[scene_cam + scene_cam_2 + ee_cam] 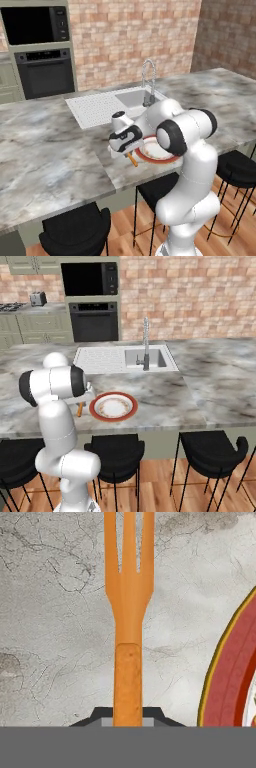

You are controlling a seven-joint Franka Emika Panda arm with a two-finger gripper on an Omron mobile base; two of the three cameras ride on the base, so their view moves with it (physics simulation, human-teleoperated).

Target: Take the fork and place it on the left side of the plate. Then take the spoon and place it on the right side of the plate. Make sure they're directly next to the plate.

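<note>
Tool (128, 714) pinches the fork (128, 627) by its handle, fingers closed on either side of it. Hand view: tines point to the top of the frame, marble table (50, 612) beneath, plate (227, 682) rim close on the right. From the left base view, fork end (132, 160) pokes out below the tool (125, 147), just beside the plate (159, 156). Right base view: fork (80, 408) sits left of the plate (113, 406), near its rim. Contact with the table cannot be told.
</note>
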